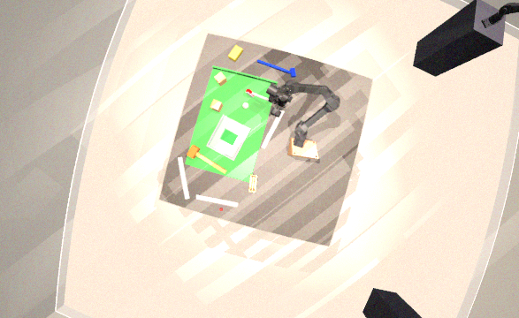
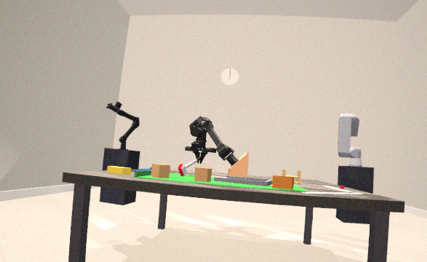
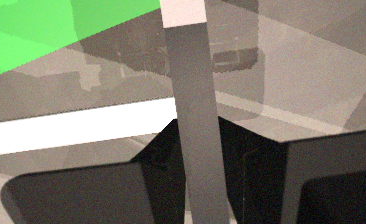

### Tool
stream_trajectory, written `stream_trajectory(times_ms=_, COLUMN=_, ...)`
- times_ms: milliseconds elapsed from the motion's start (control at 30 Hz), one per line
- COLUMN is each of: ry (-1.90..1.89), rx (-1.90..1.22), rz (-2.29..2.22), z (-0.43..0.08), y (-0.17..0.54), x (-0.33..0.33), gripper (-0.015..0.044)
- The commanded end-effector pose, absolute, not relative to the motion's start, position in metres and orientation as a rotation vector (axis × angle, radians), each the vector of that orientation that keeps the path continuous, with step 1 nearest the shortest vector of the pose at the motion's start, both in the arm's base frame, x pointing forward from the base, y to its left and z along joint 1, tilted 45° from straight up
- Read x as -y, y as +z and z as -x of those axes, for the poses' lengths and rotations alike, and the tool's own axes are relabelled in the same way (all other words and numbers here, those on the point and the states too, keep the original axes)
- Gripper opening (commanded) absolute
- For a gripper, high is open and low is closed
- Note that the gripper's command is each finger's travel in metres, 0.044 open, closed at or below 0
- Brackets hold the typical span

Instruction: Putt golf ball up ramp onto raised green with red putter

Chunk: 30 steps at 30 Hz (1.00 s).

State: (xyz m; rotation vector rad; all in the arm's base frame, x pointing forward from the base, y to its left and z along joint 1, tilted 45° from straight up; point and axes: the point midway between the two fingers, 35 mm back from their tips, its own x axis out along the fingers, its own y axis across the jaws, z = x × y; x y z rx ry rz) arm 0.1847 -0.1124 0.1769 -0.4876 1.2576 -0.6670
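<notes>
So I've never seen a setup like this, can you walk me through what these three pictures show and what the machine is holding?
It is one jointed black robot arm bolted to a table, shown from three cameras. One looks straight down from above, one stands in the room to the side, and one sits on the arm's wrist, looking past its tool.

The tool is shut on the shaft of the red putter; its red head hangs low over the green mat. The white golf ball lies on the mat near that head. In the mat's middle is the raised green with pale ramps around it.

Also there: wooden blocks, a wooden mallet, a blue putter, a yellow block and white bars.
</notes>
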Motion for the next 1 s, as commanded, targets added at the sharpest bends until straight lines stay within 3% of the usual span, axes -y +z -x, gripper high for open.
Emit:
stream_trajectory(times_ms=0, ry=-0.666, rx=-1.245, rz=0.483, z=-0.184, y=0.181, x=0.116, gripper=0.0000)
stream_trajectory(times_ms=200, ry=-0.663, rx=-1.258, rz=0.481, z=-0.188, y=0.173, x=0.109, gripper=0.0000)
stream_trajectory(times_ms=567, ry=-0.660, rx=-1.251, rz=0.478, z=-0.210, y=0.089, x=0.017, gripper=0.0000)
stream_trajectory(times_ms=967, ry=-0.657, rx=-1.253, rz=0.476, z=-0.207, y=0.106, x=-0.004, gripper=0.0000)
